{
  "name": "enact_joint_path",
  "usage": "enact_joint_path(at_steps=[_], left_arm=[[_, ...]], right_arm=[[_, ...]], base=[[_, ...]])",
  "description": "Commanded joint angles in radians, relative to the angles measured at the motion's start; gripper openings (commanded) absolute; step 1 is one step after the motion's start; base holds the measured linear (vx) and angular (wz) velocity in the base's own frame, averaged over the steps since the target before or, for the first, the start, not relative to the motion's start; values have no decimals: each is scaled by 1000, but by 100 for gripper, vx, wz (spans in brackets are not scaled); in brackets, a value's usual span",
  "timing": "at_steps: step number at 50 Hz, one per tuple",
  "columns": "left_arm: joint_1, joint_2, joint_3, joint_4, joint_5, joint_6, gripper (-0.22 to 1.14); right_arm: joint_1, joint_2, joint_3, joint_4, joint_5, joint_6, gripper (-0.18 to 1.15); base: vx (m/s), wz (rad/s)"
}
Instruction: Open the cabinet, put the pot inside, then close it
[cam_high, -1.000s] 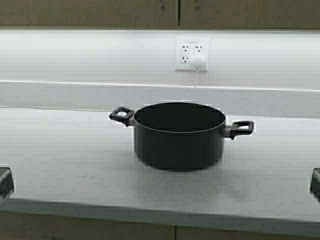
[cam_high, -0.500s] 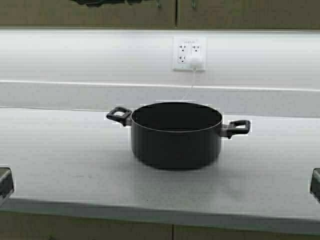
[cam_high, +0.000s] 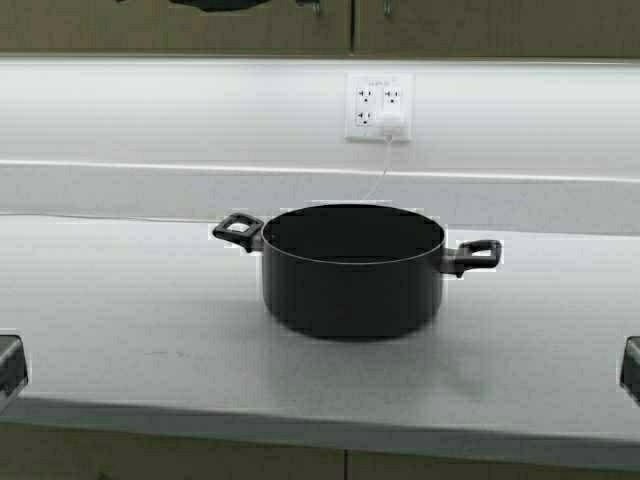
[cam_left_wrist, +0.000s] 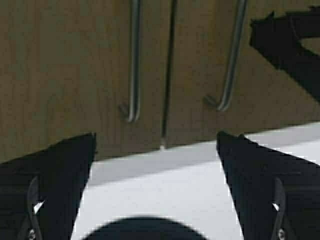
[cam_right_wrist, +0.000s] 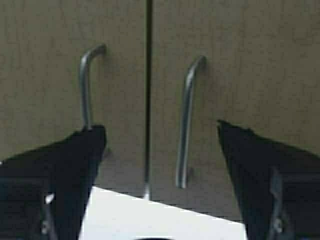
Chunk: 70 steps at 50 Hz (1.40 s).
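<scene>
Squarely in the middle of a pale speckled counter (cam_high: 140, 310) stands the pot (cam_high: 353, 270), a wide matte black vessel with no lid, its two loop handles sticking out to either side and nothing touching it. Behind it a white backsplash (cam_high: 180, 120) rises to the underside of the cabinet (cam_high: 450, 25), whose two tan wood-grain doors are closed, meeting at a thin dark seam. A white double outlet (cam_high: 379, 106) sits on the wall just above and behind the pot, with a plug in its lower right socket and a thin cord (cam_high: 381, 185) trailing down toward the pot's rim. Below the counter edge, a strip of lower cupboard fronts (cam_high: 200, 462) in the same finish shows along the bottom of the high view. Both arms are raised in front of the closed doors. The left gripper (cam_left_wrist: 155, 145) hangs with its dark fingers (cam_left_wrist: 55, 180) spread wide apart and holding nothing, the pair of slim vertical metal handles (cam_left_wrist: 133, 65) framed between them; part of the other arm shows as a dark shape at one edge of that wrist view. The right gripper (cam_right_wrist: 160, 132) is likewise spread wide and empty, facing the same two handles (cam_right_wrist: 186, 120) from close by, one on each side of the seam, touching neither
</scene>
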<state>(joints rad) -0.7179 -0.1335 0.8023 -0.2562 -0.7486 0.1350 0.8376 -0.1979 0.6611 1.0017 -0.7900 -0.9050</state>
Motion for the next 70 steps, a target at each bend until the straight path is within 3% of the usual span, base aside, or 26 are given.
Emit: enact_joint_path(at_steps=[1,13,46,52,55,58,62,65,67,70], left_arm=[[-3,23,-48,-12,-28,2,102],[-3,124,-149,-12,-54,11,102],[-2,324,-410,-40,-81,12,101],[-2,348,-440,-75,-84,25,95],[-2,365,-459,-95,-84,46,83],[-2,377,-471,-106,-81,69,60],[-2,391,-483,-107,-77,103,14],[-2,397,-491,-109,-77,112,-13],[-2,397,-492,-109,-77,117,-15],[-2,388,-483,-109,-75,118,-4]], right_arm=[[40,64,-91,183,-115,-129,98],[20,143,-158,178,-166,-28,98],[-83,268,-308,120,-170,-25,97],[-86,291,-334,115,-163,-25,95],[-91,296,-341,115,-163,-25,87],[-94,298,-339,117,-163,-25,71],[-95,298,-336,117,-163,-25,34],[-97,296,-334,117,-163,-28,4],[-97,296,-328,117,-163,-28,-10],[-97,290,-325,121,-161,-28,-5]], base=[[0,0],[0,0],[0,0],[-2,1],[-3,1],[-4,1],[-5,2],[-5,5],[-5,7],[-4,5]])
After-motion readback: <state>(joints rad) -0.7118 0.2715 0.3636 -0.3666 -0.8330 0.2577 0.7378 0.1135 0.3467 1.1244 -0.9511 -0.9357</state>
